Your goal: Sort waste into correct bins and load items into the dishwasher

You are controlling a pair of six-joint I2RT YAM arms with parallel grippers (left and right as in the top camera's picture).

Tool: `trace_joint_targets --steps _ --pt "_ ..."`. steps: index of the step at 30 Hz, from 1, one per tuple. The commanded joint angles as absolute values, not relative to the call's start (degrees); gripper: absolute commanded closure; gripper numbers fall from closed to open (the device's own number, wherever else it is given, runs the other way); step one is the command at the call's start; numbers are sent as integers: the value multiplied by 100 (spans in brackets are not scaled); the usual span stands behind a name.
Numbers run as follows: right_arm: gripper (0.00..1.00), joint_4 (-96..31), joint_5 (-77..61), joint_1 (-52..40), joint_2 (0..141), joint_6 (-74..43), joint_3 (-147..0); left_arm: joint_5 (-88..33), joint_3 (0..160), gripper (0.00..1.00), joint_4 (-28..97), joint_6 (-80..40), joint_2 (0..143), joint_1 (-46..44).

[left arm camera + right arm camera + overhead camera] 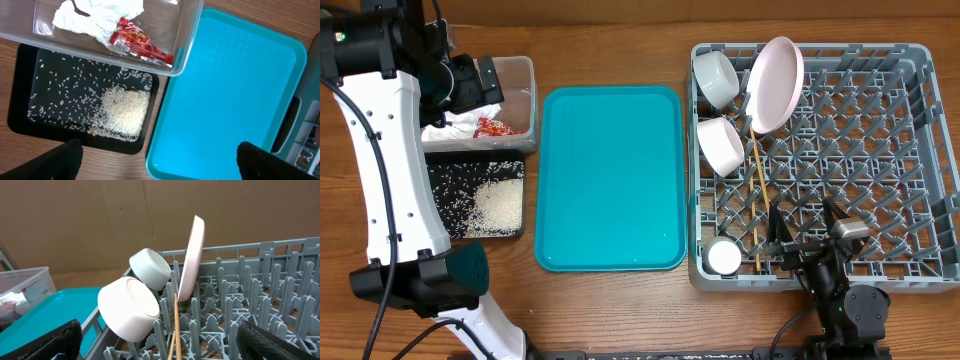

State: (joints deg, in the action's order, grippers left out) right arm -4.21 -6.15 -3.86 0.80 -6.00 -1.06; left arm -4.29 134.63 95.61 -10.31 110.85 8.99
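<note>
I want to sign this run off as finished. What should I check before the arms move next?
1. Red wrapper and napkins in the clear tub: ok.
2. Rice in the black tray: ok.
3. Plate, bowls, cup and chopsticks in the grey rack: ok.
4. Teal tray free of leftovers: ok.
5. Left gripper and right gripper open, holding nothing: ok.
6. Table free of stray grains: cannot tell.
</note>
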Motion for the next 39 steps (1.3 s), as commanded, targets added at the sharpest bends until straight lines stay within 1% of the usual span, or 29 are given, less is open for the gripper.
trace_joint_targets --steps 1,7,17,25,26,27,28,29,36,39 --pt "0 -399 -655 -412 16 -593 -45 -447 13504 0 9555 -967 10938 895" --pt "0 -399 -655 -412 16 -596 -45 -447 13279 0 9553 -967 10287 895" --pt "0 -399 -655 -412 16 -596 -45 -447 10562 0 9487 -967 7861 526" --pt "0 -399 -652 -412 16 -596 -45 -340 8250 0 9542 -939 5780 526" --pt "0 -399 -655 -412 16 -596 -45 12 8082 12 9625 -810 5564 530" --pt "0 -399 -655 -412 16 -593 -45 279 7957 32 9620 -814 5376 534" --pt "0 -399 -655 -412 16 -593 -45 443 7872 18 9520 -812 5212 537" --pt "0 -399 -655 -412 16 -596 -45 469 7843 0 9507 -821 5046 534" --pt "0 -399 -655 -412 16 -596 -45 447 7856 0 9494 -823 4523 534" --pt "0 -399 -655 -412 16 -593 -45 279 7791 0 8858 -775 4375 532"
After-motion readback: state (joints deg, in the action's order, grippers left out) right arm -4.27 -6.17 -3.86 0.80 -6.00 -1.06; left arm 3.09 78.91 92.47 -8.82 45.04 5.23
